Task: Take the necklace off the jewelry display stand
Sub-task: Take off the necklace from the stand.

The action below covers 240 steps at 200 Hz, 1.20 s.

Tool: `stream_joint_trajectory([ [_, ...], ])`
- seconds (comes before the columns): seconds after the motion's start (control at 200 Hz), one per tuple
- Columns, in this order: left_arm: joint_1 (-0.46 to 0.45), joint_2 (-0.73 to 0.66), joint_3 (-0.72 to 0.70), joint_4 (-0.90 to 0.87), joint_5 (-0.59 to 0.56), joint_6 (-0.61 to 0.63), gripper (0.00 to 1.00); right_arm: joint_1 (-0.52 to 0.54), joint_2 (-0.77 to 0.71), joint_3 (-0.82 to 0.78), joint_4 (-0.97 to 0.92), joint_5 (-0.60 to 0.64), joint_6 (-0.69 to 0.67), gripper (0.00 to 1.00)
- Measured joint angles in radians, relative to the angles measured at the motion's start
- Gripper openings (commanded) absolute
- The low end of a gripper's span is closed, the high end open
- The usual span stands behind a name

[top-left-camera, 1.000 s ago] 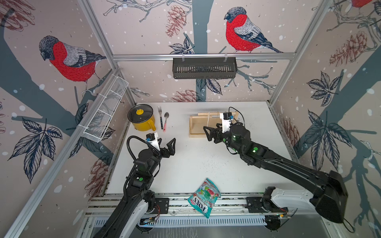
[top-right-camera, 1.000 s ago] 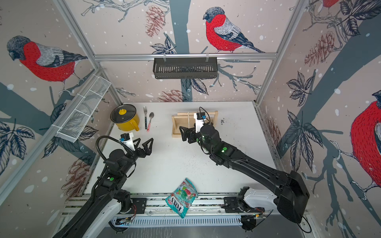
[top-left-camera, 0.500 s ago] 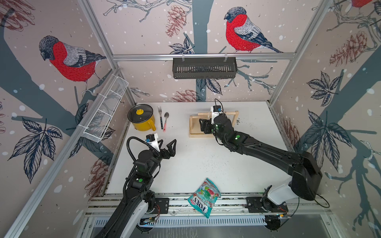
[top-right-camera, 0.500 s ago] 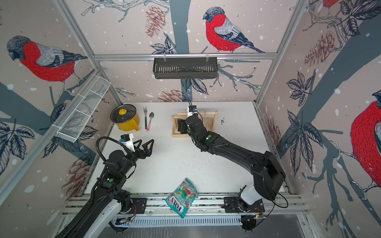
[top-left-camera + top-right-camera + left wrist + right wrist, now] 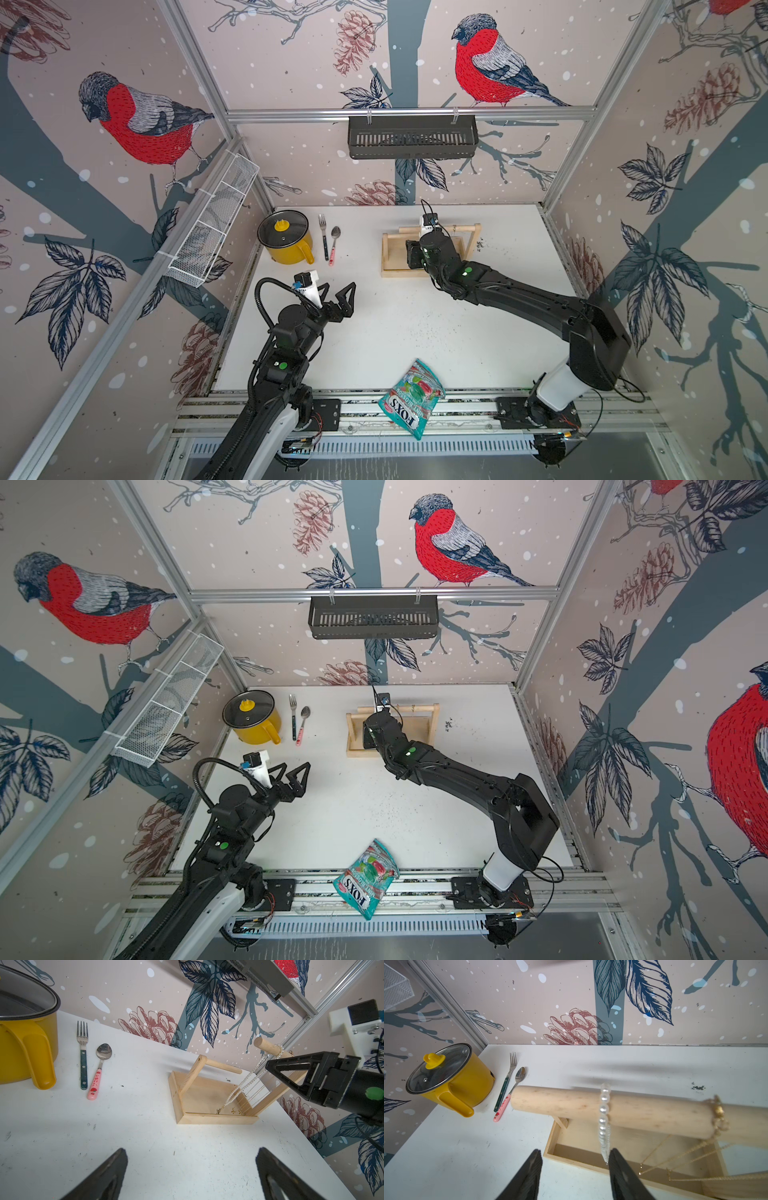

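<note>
Now hovering the right claw (image 5: 575,1150) just beside the round dowel bar of the light natural-wood jewelry display stand (image 5: 560,1103), a little below the bar's level. Holding its black fingers (image 5: 620,1172) partly apart and clamping nothing. Bracketing the hanging strand of the white pearl necklace (image 5: 604,1109), which is lying right against the inner edge of one finger and well clear of the opposite one. Looping over the dowel just ahead of the claw and drooping down to the stand's flat tray base below it. Dangling off the same bar, just to the side of the claw: thin gold chains (image 5: 685,1153).

Meanwhile hovering the left claw (image 5: 340,286) spread wide above the white surface (image 5: 395,324), gripping nothing, well apart from the stand. Sitting ahead of that claw: a yellow pot with a glass lid (image 5: 286,243), a green-handled fork (image 5: 323,239) and a pink-handled spoon (image 5: 333,247). Lying behind both claws, at the surface's near edge: a teal candy bag (image 5: 411,397).
</note>
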State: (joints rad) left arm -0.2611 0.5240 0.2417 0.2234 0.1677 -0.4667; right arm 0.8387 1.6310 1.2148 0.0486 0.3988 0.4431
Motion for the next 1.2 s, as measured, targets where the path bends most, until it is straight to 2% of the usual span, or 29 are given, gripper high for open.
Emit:
stream_joint_trajectory([
  [0.17, 0.0, -0.005, -0.005, 0.0, 0.014, -0.004, 0.97, -0.002, 0.017, -0.002, 0.034, 0.031, -0.007, 0.46],
  [0.755, -0.001, -0.006, -0.015, 0.002, 0.023, -0.008, 0.97, -0.002, 0.04, -0.068, 0.22, 0.106, -0.092, 0.44],
  [1.031, -0.001, -0.005, -0.022, 0.005, 0.035, -0.026, 0.97, -0.003, 0.059, -0.088, 0.301, 0.111, -0.133, 0.34],
  [1.201, -0.001, -0.005, -0.026, 0.005, 0.038, -0.031, 0.97, -0.003, 0.068, -0.092, 0.33, 0.108, -0.158, 0.23],
])
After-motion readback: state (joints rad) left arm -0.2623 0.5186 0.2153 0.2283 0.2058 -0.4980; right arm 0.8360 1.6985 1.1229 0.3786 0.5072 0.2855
